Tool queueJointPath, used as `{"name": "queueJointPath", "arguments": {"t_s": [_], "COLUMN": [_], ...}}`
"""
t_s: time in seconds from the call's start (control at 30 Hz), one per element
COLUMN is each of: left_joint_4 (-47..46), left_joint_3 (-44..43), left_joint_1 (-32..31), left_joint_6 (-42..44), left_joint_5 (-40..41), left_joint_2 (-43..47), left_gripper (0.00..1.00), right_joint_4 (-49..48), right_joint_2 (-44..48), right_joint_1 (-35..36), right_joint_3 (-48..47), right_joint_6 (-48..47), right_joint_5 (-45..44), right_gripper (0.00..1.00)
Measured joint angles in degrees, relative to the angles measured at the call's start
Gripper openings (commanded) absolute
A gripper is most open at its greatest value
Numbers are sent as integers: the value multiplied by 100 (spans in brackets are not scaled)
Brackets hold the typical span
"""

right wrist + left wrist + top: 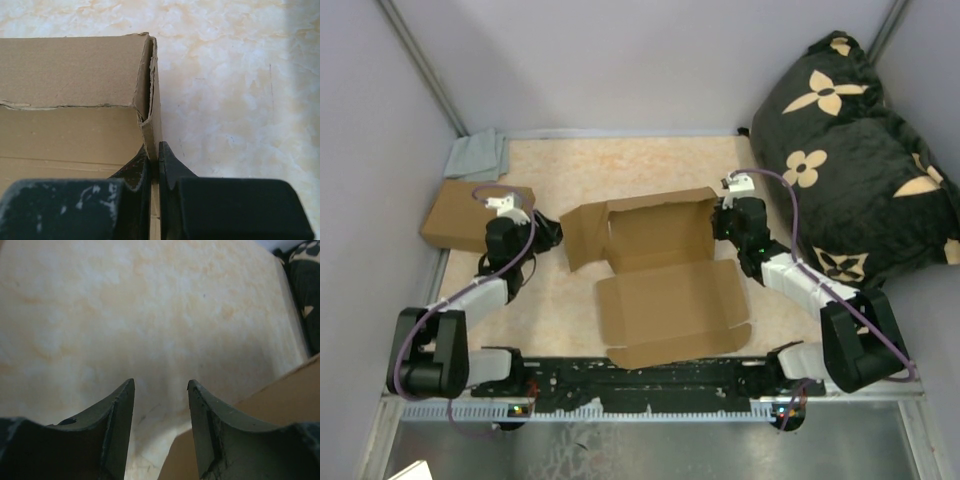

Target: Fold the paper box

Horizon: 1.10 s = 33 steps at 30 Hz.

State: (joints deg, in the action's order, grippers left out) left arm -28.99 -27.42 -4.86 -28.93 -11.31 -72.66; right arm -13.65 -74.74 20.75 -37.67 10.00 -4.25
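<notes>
The paper box lies mid-table, a brown cardboard sheet with its back and right walls raised and its front lid panel flat. My right gripper is shut on the box's right side wall, one finger inside and one outside, near the doubled back corner; the gripper pinches the wall's top edge. My left gripper hangs just left of the box's splayed left flap. It is open, nothing between its fingers; the flap's edge shows low at the right.
A ready-made shallow brown box sits at the far left behind the left arm. A grey cloth lies in the back left corner. A black flowered pillow fills the right side. Marbled beige tabletop stretches ahead.
</notes>
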Motion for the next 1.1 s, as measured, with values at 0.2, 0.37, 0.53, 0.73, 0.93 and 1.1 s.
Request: {"name": "queueJointPath", "arguments": {"t_s": [0.2,0.37,0.53,0.73,0.93,1.1], "left_joint_4": [-317,-520,-485,-348,-87,81], "left_joint_3": [1025,1325,1281,1067,883,560], "left_joint_1": [-68,-588,-1703,-2170,-2581,-2879], "left_joint_6": [-90,39,385,669,879,1014], "left_joint_5": [-463,-577,-378,-122,350,807], "left_joint_2": [577,1488,1919,1519,1322,1154], "left_gripper": [54,55,55,56,56,56], "right_joint_4": [133,144,149,153,199,315], "right_joint_2": [-17,-52,-52,-52,-17,66], "right_joint_1": [-4,-4,-4,-4,-4,-4], "right_joint_3": [-83,-114,-114,-114,-114,-92], "right_joint_6": [2,2,2,-2,-35,-22], "right_joint_5": [120,181,205,227,330,442], "right_gripper": [0,1,1,1,1,1]}}
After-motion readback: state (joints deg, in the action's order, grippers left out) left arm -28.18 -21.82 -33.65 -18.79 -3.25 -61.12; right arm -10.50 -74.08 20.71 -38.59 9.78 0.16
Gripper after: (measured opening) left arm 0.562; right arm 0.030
